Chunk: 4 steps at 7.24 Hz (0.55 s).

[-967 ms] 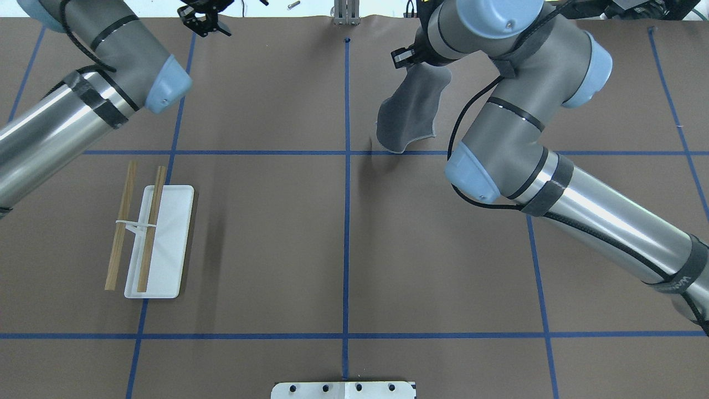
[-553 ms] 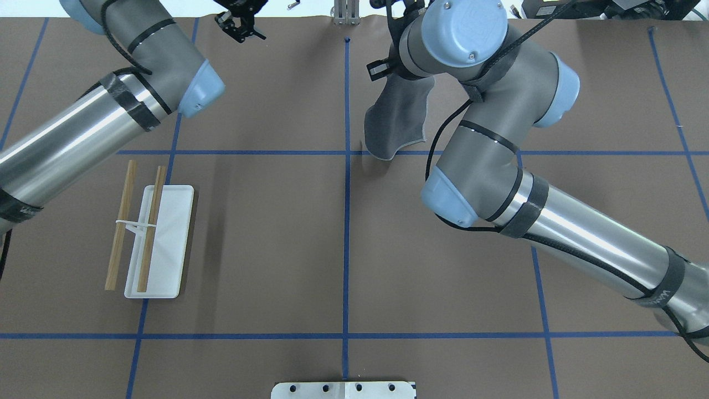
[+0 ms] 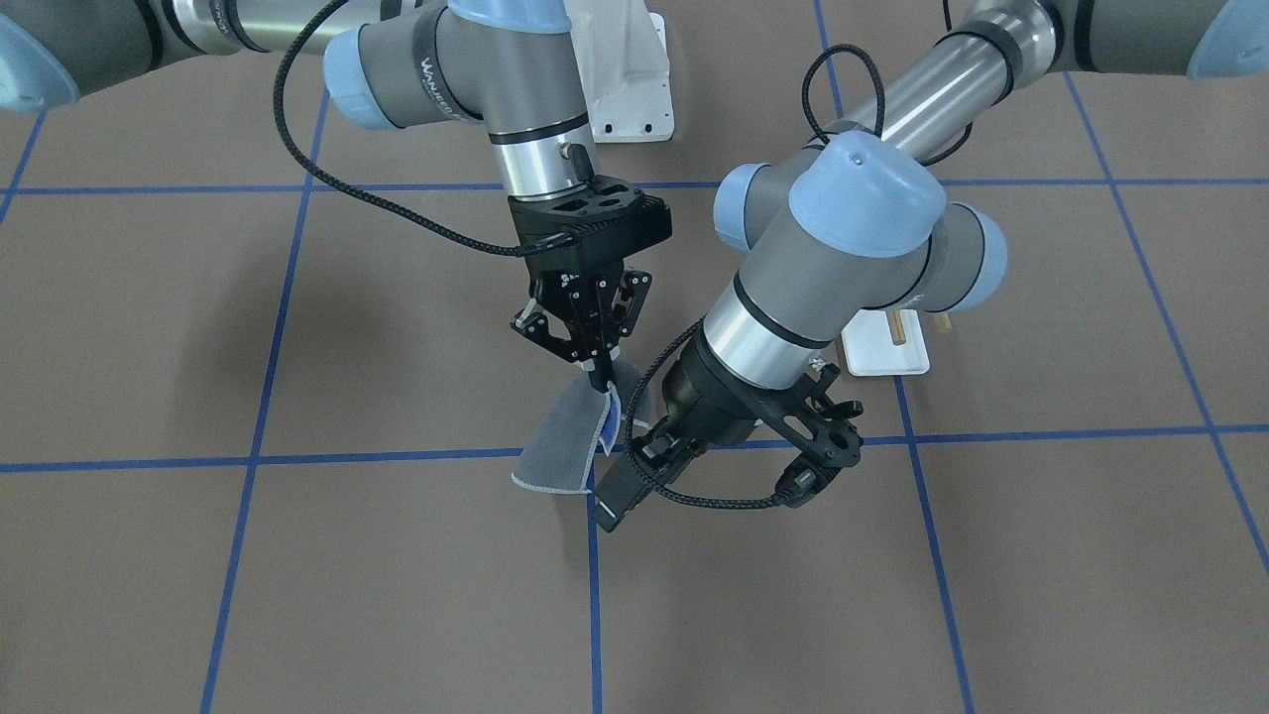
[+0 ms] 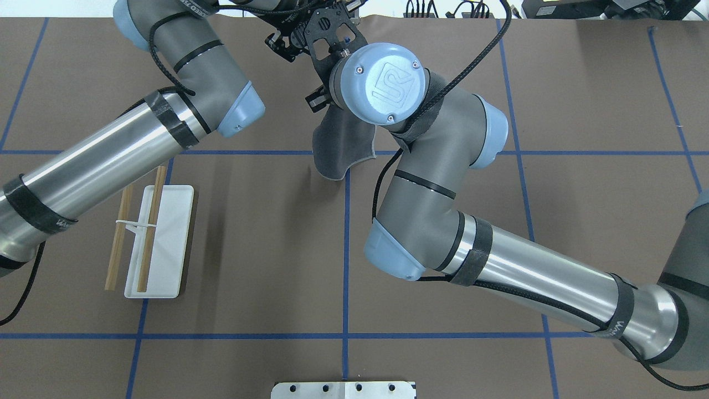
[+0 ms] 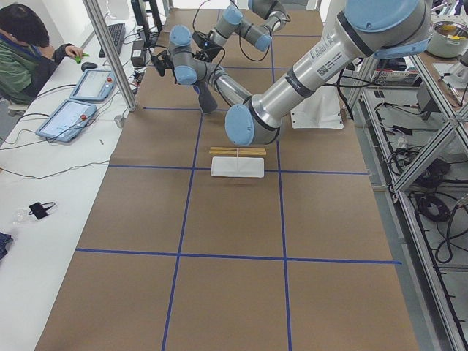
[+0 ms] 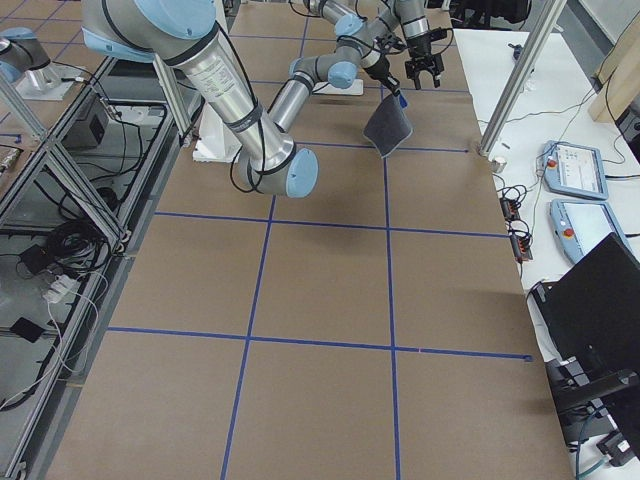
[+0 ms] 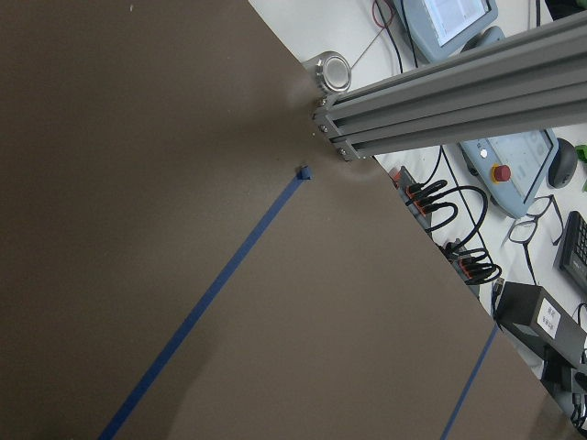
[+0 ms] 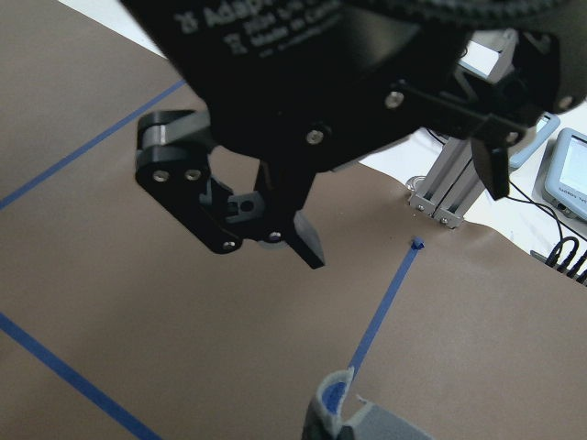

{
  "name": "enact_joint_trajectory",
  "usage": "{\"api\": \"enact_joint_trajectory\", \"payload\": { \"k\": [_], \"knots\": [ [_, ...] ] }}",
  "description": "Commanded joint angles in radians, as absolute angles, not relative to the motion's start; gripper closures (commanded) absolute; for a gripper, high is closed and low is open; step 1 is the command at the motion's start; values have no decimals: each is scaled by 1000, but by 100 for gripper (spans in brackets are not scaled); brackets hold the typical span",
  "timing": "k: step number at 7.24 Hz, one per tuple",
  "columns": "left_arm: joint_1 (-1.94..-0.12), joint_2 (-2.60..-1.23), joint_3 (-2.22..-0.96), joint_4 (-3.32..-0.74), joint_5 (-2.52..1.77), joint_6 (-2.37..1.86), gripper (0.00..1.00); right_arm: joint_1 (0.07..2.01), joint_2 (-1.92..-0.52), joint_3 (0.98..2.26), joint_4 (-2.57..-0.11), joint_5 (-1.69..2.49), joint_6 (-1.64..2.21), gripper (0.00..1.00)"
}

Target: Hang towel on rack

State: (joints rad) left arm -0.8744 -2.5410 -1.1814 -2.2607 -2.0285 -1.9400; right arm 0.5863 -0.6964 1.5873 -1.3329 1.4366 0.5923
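The towel (image 4: 340, 145), dark grey with pale edging and a blue underside, hangs by one corner from my right gripper (image 3: 598, 375), which is shut on it above the table's centre line. It also shows in the front view (image 3: 563, 446), the right side view (image 6: 388, 125) and, as a corner, the right wrist view (image 8: 335, 399). My left gripper (image 3: 828, 451) is open and empty, close beside the towel; one of its fingers (image 8: 307, 240) shows in the right wrist view. The rack (image 4: 158, 238), a white base with two wooden bars, stands at the left.
An aluminium post (image 7: 440, 82) stands at the far table edge. A white mount plate (image 4: 343, 389) sits at the near edge. An operator (image 5: 29, 36) sits by tablets beyond the far edge. Blue tape lines grid the brown table.
My right arm has carried the hanging towel leftward to the centre line. My left arm has swung right, bringing its open gripper close to the towel.
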Motion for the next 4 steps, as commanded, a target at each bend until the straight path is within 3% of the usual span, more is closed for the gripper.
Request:
{"api": "enact_joint_trajectory", "payload": {
  "k": [1,4],
  "knots": [
    [-865,-2527,-1190,-2266,-2034,-1912,12,580,-695,1589,-1325,1424,583,100],
    [-903,-2500,-1199,-2275,-2139,-1892,12,583,-707,1603,-1275,1427,587,100]
  ]
}}
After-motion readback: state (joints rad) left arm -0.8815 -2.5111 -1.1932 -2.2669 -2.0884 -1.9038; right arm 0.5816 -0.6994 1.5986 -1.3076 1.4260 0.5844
